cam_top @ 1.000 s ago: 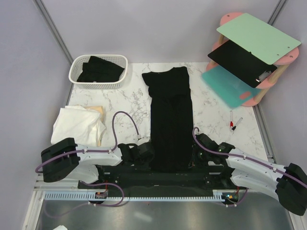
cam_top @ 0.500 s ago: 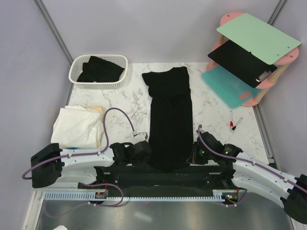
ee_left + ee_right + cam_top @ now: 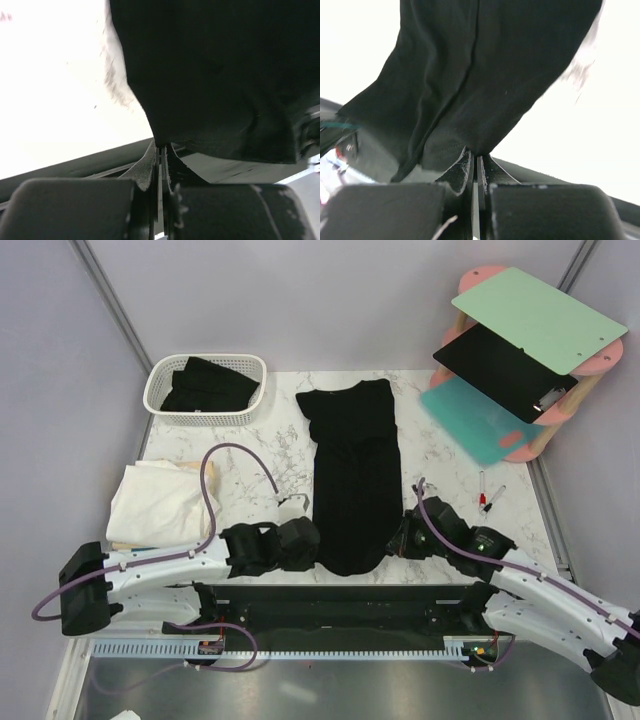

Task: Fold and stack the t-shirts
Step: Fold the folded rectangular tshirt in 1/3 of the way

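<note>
Black t-shirt [image 3: 352, 480] folded into a long narrow strip, lying down the middle of the marble desk [image 3: 440, 470], collar end far, hem end near the arms. Left fingers [image 3: 160, 146] pinched tight on the near left corner, right fingers [image 3: 474, 157] clamped on the near right corner. Both arms stretched low over the desk, angled inward. White and cream shirts [image 3: 160, 502] piled at the left edge. White basket [image 3: 200, 416] in the far left corner, holding more black shirts [image 3: 210, 385].

Two grippers [image 3: 161, 147], one basket [image 3: 205, 419], three boards [image 3: 540, 315]
</note>
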### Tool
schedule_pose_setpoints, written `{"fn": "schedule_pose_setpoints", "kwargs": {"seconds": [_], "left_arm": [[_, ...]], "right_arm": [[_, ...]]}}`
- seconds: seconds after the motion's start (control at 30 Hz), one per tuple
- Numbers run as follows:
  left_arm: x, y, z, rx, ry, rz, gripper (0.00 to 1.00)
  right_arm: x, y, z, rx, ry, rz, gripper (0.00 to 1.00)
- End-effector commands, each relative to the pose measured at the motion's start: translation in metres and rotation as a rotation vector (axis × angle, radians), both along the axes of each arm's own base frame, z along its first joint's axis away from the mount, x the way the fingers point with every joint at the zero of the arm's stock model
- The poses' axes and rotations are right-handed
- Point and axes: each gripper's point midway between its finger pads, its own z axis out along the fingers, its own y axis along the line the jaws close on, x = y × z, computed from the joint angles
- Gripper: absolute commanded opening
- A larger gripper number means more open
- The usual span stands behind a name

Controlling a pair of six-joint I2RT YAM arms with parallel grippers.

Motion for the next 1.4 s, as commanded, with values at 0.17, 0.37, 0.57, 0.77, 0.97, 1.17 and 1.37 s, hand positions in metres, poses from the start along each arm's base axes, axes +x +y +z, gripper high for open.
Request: {"fn": "schedule_pose_setpoints", "kwargs": {"seconds": [0.17,0.37,0.57,0.77,0.97,1.17,1.37], "left_arm": [[0.062,-0.013,0.045,0.094,-0.142,0.011,0.02],[0.102,-0.012,0.047,0.115,-0.135,0.032,0.02],[0.137,-0.01,0.046,0.114,-0.146,0.031,0.02],[0.168,-0.015,0.038,0.145,-0.142,0.02,0.02],[0.2,-0.019,0.031,0.156,-0.13,0.023,0.02],[0.227,-0.024,0.025,0.155,-0.118,0.005,0.02],[0.247,-0.025,0.02,0.155,-0.112,0.005,0.02]], "right_arm": [[0.077,-0.005,0.035,-0.25,-0.245,-0.062,0.0],[0.107,0.0,0.034,-0.312,-0.291,-0.069,0.0],[0.141,-0.004,0.033,-0.287,-0.302,-0.115,0.0],[0.17,-0.005,0.022,-0.254,-0.289,-0.132,0.0],[0.192,-0.003,0.005,-0.236,-0.26,-0.128,0.0],[0.21,-0.008,-0.009,-0.221,-0.23,-0.138,0.0],[0.233,-0.015,-0.006,-0.189,-0.233,-0.168,0.0]]}}
